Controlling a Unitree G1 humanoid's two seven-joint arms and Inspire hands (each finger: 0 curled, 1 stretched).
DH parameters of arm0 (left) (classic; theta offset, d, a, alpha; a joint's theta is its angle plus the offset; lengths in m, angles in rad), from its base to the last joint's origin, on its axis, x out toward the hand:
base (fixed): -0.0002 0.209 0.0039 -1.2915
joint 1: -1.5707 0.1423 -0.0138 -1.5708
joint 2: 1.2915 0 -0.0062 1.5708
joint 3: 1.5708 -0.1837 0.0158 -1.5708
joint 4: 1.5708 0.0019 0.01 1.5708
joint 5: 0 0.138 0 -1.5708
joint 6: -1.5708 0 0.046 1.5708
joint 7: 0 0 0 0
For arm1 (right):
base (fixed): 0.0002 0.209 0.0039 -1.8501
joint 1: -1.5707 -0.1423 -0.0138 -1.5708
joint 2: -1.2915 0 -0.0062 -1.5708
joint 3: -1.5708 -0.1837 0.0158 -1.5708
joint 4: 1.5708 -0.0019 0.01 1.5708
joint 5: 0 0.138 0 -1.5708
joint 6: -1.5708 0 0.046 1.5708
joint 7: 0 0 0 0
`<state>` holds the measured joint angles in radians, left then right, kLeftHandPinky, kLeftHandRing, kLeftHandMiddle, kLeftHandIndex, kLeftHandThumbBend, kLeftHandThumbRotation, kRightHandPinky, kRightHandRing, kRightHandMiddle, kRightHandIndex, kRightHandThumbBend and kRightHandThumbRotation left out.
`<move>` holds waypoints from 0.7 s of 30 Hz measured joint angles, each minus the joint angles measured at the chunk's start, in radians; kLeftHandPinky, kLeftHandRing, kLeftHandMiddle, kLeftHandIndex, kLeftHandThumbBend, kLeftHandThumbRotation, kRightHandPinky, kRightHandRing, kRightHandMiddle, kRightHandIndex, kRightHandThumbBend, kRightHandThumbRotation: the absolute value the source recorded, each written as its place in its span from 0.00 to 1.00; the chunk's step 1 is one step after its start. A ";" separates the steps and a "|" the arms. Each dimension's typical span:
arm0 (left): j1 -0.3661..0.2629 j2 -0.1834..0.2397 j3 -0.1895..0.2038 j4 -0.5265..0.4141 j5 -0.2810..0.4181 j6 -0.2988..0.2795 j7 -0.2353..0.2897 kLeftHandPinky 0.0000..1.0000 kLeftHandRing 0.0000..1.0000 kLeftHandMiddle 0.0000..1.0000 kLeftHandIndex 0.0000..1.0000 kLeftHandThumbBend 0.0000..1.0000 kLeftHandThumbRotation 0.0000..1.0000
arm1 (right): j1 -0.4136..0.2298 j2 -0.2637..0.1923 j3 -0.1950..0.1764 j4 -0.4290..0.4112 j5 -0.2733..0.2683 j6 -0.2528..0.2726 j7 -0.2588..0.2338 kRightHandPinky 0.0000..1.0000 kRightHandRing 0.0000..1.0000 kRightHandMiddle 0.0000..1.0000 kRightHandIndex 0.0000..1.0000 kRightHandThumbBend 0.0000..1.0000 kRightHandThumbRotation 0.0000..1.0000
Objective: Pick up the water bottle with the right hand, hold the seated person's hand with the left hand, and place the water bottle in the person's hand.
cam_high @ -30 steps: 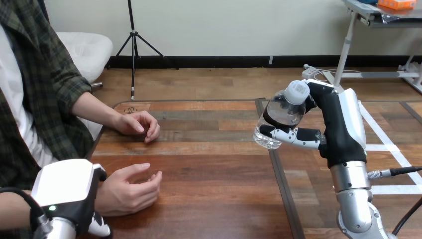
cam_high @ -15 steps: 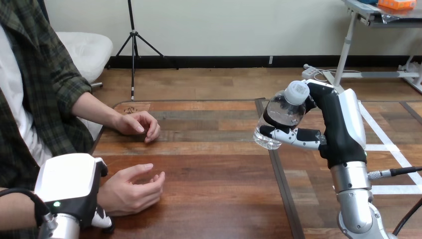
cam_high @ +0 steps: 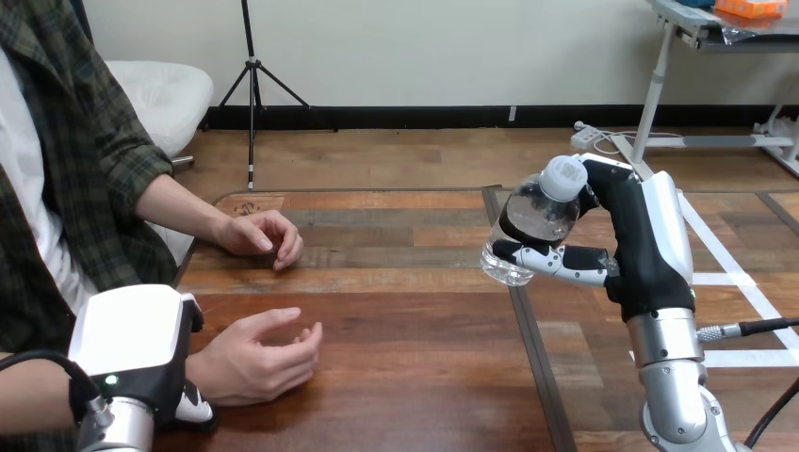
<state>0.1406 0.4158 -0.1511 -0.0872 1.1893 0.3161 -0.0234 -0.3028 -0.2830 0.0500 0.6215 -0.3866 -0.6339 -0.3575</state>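
A clear water bottle [cam_high: 533,218] with a white cap hangs tilted above the table's right part, and my right hand [cam_high: 643,247] is shut on it, fingers wrapped across its lower body. At the bottom left my left hand [cam_high: 132,341] lies over the person's wrist, its white back up. One of its fingers [cam_high: 194,411] curls under that wrist. The person's hand [cam_high: 262,358] lies beyond it on the wooden table [cam_high: 405,311], palm turned sideways, fingers loosely curled and holding nothing. Bottle and that hand are well apart.
The person's other hand [cam_high: 260,234] rests on the table's far left part, loosely closed. A dark seam [cam_high: 528,330] runs front to back across the table under the bottle.
My left hand has moved forward a little, and the person's hand has slid slightly right with it. The bottle and my right hand have hardly moved.
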 measured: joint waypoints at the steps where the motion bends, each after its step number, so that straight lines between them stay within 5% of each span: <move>1: -0.001 0.000 -0.001 0.001 0.000 0.003 0.000 0.56 0.60 0.64 0.64 0.95 0.00 | 0.000 0.000 -0.001 0.000 0.000 0.000 0.001 0.43 0.45 0.48 0.44 0.73 0.00; 9: -0.013 0.003 -0.023 0.002 0.005 0.035 -0.023 0.58 0.61 0.65 0.66 0.93 0.00 | 0.000 0.000 -0.005 0.008 0.000 -0.002 0.003 0.43 0.45 0.48 0.44 0.74 0.00; 21: -0.041 0.009 -0.044 -0.006 0.035 0.091 -0.124 0.60 0.63 0.66 0.67 0.90 0.00 | 0.000 0.000 -0.012 0.014 0.004 -0.003 0.009 0.43 0.45 0.48 0.45 0.74 0.00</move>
<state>0.0994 0.4251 -0.1953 -0.0929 1.2240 0.4069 -0.1475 -0.3028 -0.2831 0.0383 0.6352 -0.3830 -0.6369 -0.3482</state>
